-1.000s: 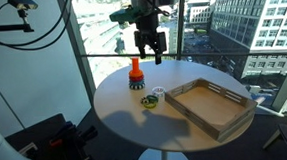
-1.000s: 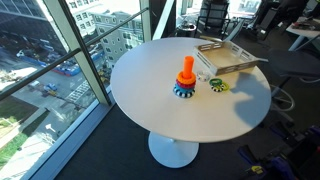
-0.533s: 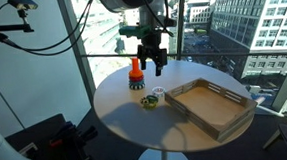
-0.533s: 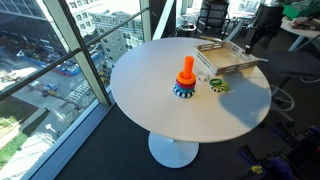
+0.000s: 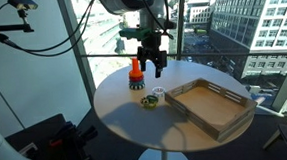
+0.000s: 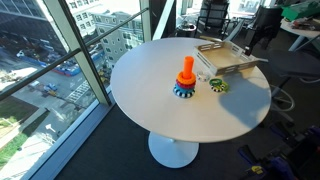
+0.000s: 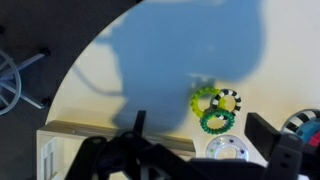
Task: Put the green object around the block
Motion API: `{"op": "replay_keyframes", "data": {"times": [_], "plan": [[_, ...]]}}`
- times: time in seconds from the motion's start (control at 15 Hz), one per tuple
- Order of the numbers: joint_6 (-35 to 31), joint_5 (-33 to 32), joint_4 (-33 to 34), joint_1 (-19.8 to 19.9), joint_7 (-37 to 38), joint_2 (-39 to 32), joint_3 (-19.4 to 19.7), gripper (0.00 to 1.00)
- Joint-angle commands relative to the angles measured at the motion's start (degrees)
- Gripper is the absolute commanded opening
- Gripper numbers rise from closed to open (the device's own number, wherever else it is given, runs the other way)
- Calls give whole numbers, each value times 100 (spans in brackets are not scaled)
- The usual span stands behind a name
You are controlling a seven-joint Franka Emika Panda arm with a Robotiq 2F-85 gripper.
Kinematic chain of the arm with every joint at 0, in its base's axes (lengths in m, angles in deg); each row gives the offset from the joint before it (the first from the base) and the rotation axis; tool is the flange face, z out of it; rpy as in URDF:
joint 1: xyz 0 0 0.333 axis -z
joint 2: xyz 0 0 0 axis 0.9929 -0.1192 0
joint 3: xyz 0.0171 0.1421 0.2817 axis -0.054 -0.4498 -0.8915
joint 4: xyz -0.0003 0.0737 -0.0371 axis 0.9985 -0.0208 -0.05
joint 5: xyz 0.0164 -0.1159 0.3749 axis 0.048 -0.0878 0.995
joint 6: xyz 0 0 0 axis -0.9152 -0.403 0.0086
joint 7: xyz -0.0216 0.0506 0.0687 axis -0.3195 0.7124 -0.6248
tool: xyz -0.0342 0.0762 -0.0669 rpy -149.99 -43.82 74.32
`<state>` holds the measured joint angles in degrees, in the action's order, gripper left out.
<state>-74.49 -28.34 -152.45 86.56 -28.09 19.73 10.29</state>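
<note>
Lowered since a second ago, the claw (image 5: 151, 65) hangs wide and empty above the table (image 5: 121, 119); green ring (image 7: 216, 121) lies near block.

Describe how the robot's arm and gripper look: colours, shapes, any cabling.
In an exterior view the arm has rounded, pale grey-white links that end in a black wrist section. The gripper below it is all black and forks into two short, blunt tips. In the wrist view it is only a dark, blurred silhouette. No markings are legible, and black cables loop beside the arm.
</note>
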Motion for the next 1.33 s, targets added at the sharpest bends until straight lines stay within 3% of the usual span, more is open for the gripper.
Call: {"op": "replay_keyframes", "data": {"times": [0.0,1.27], "plan": [[7,80,263,-23,-115,-393,-76,100],[-665,39,1250,-304,60,-2357,-332,100]]}}
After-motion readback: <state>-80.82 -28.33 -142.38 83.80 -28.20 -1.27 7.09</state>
